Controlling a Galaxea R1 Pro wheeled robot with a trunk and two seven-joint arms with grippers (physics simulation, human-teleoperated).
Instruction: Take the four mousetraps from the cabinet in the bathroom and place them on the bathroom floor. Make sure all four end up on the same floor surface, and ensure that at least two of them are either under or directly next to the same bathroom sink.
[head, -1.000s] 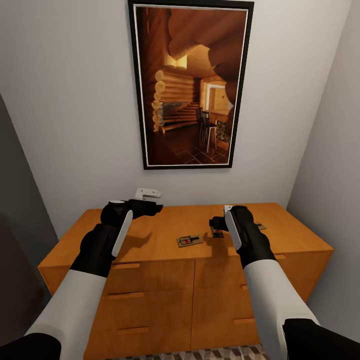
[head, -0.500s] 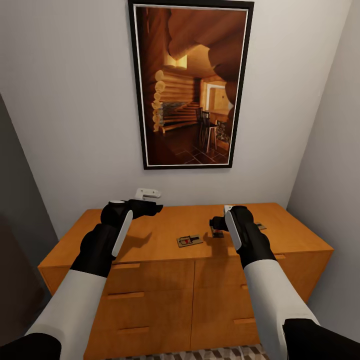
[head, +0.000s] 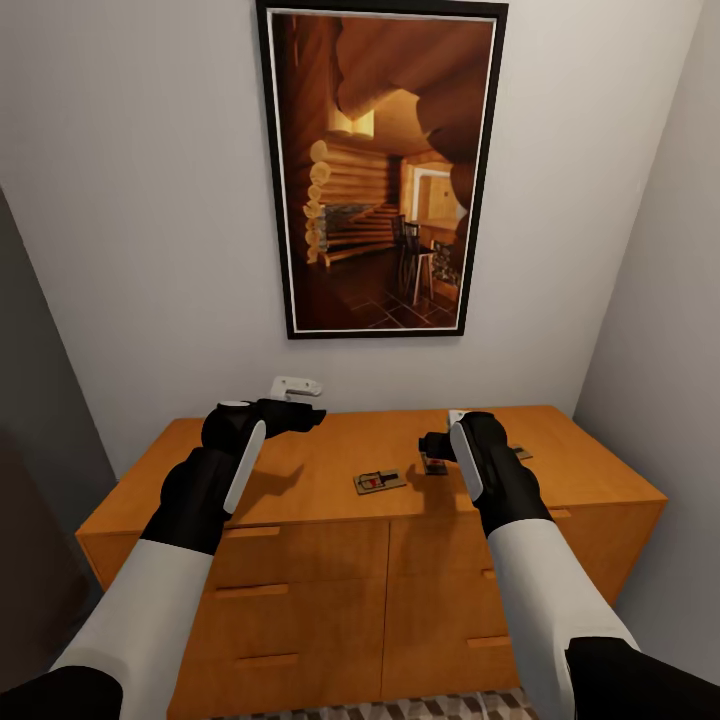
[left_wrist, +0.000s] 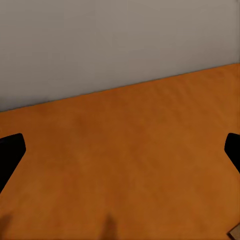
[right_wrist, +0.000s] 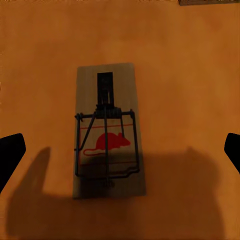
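The cabinet (head: 330, 480) serves as the landmark, and everything is placed against it. At its left end, the left gripper (head: 300, 415) is held just above the top, close to the wall behind. The white fitting (head: 295, 385) seen against that wall is part of the gripper. In the left wrist view the fingertips (left_wrist: 11, 150) are seen at opposite edges, so the jaws are spread wide with nothing between them; only bare orange wood (left_wrist: 125, 165) and grey wall are framed there.

Near the middle of the cabinet top, one mousetrap (head: 379, 481) lies flat, its long axis set slightly askew to the front edge. Further right, a second mousetrap (head: 434, 464) is largely hidden by the right gripper (head: 432, 446) poised over it. In the right wrist view this trap (right_wrist: 108, 130) is seen in full: a pale wooden base with a dark wire bar and a red mouse mark, its long axis running along the direction of the fingers. The jaws are wide apart, one tip on either side, not touching it. Behind the right forearm, a corner of another flat piece (head: 522, 453) is visible, too hidden to be identified.

Above the cabinet a framed picture (head: 380, 170) of a log interior is hung on the grey wall. Below the drawer fronts, a cut-off strip of patterned floor (head: 420, 706) is seen.
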